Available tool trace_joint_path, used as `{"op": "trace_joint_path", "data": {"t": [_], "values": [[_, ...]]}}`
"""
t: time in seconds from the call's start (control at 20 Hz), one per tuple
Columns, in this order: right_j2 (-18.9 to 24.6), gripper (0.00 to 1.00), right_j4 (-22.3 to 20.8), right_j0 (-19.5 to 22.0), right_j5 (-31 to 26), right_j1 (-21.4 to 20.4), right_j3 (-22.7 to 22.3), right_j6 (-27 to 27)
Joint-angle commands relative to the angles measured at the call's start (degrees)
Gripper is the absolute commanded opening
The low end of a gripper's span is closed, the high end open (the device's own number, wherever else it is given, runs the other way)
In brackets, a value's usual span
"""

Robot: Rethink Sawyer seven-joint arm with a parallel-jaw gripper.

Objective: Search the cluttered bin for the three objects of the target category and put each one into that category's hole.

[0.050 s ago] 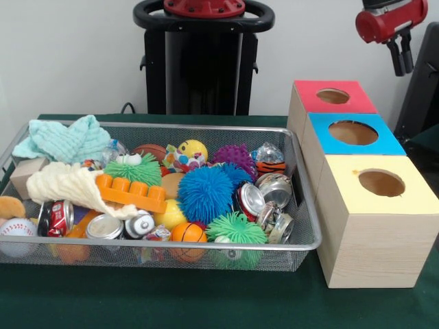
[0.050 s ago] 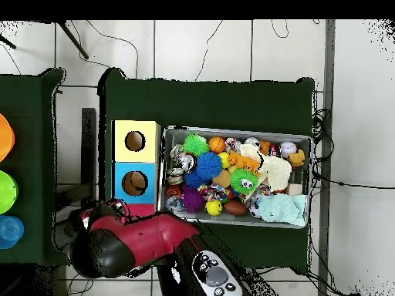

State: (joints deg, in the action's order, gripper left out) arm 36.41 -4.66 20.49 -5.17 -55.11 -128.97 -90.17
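Target category isn't stated, so I'm guessing between the crushed cans and the spiky rubber balls. The cans sit in the wire bin at the end nearest the three boxes, a couple more by the baseball end. They look light, thin and dented, so slippery and easy to crumple more; I'd pinch one across its flattened body, not the rim. The blue spiky ball in the middle is soft and squishy and should grab easily anywhere. The pincer hangs up high to the right of the red-topped box, well clear of the bin, holding nothing; its two fingers look close together, but I can't tell if it's fully shut. The yellow-topped box sits nearest the camera on the green bench.
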Motion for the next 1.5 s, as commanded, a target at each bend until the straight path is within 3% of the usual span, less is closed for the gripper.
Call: {"op": "trace_joint_path", "data": {"t": [0.05, 0.5, 0.65, 0.95, 1.2, 1.5], "values": [[-2.37, 0.00, -3.75, 0.91, 4.77, 3.56, -3.02, -8.84], [-4.45, 0.00, -2.58, -1.07, 2.35, 3.24, -0.88, -8.38], [-8.44, 0.00, -3.28, -2.29, -0.28, -0.01, -0.88, -7.18], [-9.72, 0.00, -5.70, -0.10, -3.78, -4.98, -3.09, -3.63], [-9.97, 0.00, -5.77, 1.28, 0.46, -7.98, -5.52, -6.73], [-10.13, 0.00, -5.51, 1.66, -1.17, -8.54, -5.93, -6.84]]}}
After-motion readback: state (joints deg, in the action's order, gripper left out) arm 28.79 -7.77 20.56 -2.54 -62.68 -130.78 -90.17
